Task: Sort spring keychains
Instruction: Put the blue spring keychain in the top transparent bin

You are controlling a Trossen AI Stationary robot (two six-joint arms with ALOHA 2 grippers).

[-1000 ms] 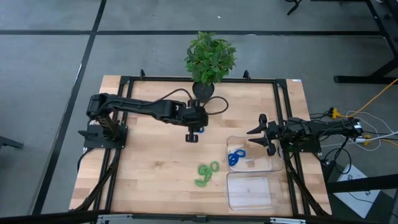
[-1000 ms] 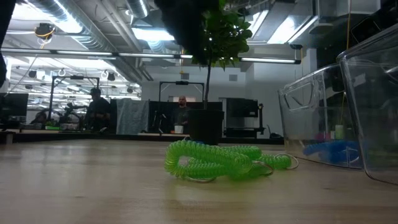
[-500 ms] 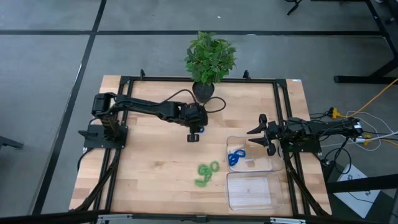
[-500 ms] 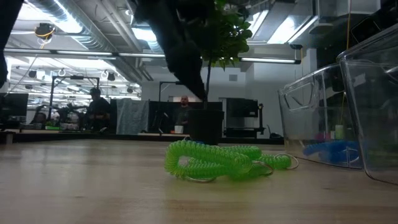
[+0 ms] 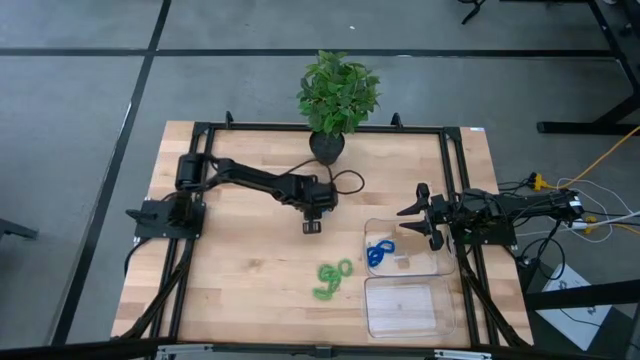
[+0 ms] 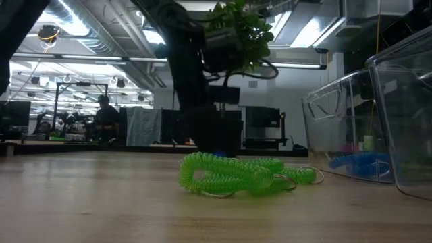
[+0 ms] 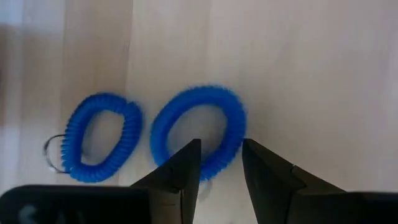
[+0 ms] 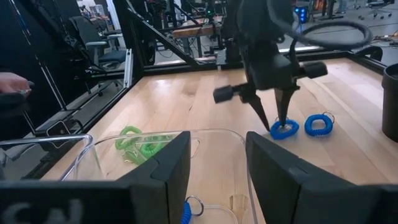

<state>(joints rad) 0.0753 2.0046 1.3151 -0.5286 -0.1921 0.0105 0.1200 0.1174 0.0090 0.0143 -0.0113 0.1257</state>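
Two blue spring keychains lie flat on the wood at mid-table, one loop (image 7: 99, 138) beside the other (image 7: 202, 102). My left gripper (image 7: 221, 144) points down over the second loop, open; one finger stands inside the ring and the other outside its rim. Green spring keychains (image 5: 333, 278) lie in a heap nearer the front. More blue ones (image 5: 378, 252) lie in the far clear tray (image 5: 425, 262). My right gripper (image 5: 418, 218) waits open at the right, level, by that tray. My left gripper comes from above, slanting down, with the blue loop's coil (image 7: 225, 163) between its two open fingers. The loop lies flat on the table. I cannot tell whether the fingertips (image 8: 283, 122) touch the coil.
A second clear tray (image 5: 403, 308) stands at the front right. A potted plant (image 5: 338, 90) stands at the table's far edge. Black frame rails run along the table's sides. In the right wrist view a person's hand (image 8: 12, 81) shows beyond the table.
My left gripper has come down from well above the table onto the blue keychains, drifting slightly toward the near edge and tipping more steeply downward. The gap between its fingers looks the same. The keychains have stayed where they lay.
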